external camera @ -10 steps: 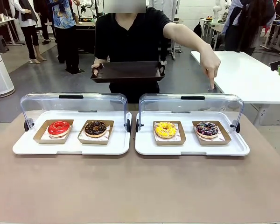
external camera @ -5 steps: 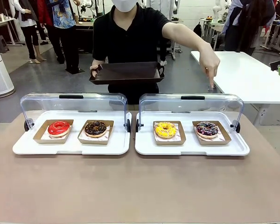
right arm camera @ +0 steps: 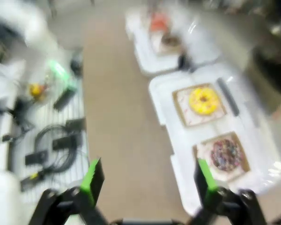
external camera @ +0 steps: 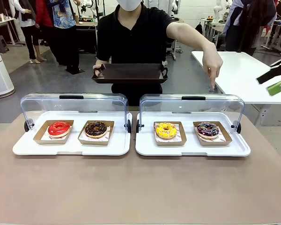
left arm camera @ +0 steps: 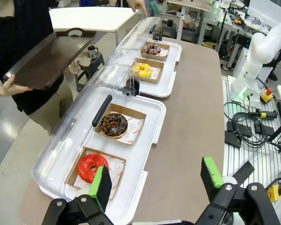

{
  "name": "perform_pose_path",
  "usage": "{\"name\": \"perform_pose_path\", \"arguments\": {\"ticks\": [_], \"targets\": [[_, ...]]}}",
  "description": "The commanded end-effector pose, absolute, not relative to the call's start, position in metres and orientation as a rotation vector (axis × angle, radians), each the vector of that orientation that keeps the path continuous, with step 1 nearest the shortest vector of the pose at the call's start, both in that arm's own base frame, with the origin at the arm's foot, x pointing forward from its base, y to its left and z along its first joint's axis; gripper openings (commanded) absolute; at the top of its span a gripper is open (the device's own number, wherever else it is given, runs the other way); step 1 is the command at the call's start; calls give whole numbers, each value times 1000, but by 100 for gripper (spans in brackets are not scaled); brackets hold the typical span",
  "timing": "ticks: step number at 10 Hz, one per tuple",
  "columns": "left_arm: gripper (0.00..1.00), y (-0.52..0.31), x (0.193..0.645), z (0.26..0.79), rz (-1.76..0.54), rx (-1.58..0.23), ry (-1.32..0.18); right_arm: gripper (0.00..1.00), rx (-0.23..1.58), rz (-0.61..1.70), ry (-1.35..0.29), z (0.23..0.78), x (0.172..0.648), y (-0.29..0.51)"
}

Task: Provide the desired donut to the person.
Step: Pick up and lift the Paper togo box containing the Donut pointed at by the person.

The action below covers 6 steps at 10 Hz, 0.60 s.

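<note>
Fingers of the left gripper point(left arm camera: 157, 176) stand wide apart with nothing between the green pads. It hangs well to the left of the yellow-glazed ring donut point(external camera: 166, 130), and in its wrist view one pad covers a part of the red-glazed ring donut point(external camera: 59, 128). This red donut lies farthest left of the yellow one, in a brown cardboard boat on the left white plastic tray point(external camera: 70, 149). Between it and the yellow donut sits the chocolate donut with sprinkles point(external camera: 96, 128). A clear plastic lid point(external camera: 42, 104) stands open behind them.

Behind the yellow donut, at the far side of the light brown table point(external camera: 140, 187), stands the person in a black polo shirt point(external camera: 136, 42); the head is cut off by the top edge. With one hand point(external camera: 99, 70) the person holds a dark rectangular serving tray point(external camera: 129, 73), and most of its fingers are hidden under that tray.

The yellow donut lies on the right white plastic tray point(external camera: 192, 150). Just right of it is the dark purple-glazed donut with coloured sprinkles point(external camera: 208, 129). The person's other hand point(external camera: 212, 63) is behind and right of the yellow donut, forefinger pointing straight down, above the second clear lid point(external camera: 215, 105) and in line with the purple donut.

Far right of the yellow donut and higher, the right gripper point(external camera: 275, 80) is cut by the picture's edge. Its wrist view is blurred, yet the fingers there are spread wide and empty.
</note>
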<state>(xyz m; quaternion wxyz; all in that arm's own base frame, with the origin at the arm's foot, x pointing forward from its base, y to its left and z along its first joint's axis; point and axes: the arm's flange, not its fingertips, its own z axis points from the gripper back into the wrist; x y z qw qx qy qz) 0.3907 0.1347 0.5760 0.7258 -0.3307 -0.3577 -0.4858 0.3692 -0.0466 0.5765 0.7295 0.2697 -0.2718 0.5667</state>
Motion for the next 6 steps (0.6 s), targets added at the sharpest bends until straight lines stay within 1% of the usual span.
{"name": "perform_pose_path", "arguments": {"ticks": [1, 3, 6], "targets": [[100, 138, 391, 578, -1070, -737, -796, 100, 358, 1457, -392, 568, 382, -7], [100, 138, 391, 578, -1070, -737, -796, 100, 167, 1572, -212, 536, 386, 15], [100, 138, 391, 578, -1070, -737, -796, 100, 120, 1622, -125, 496, 384, 19]]}}
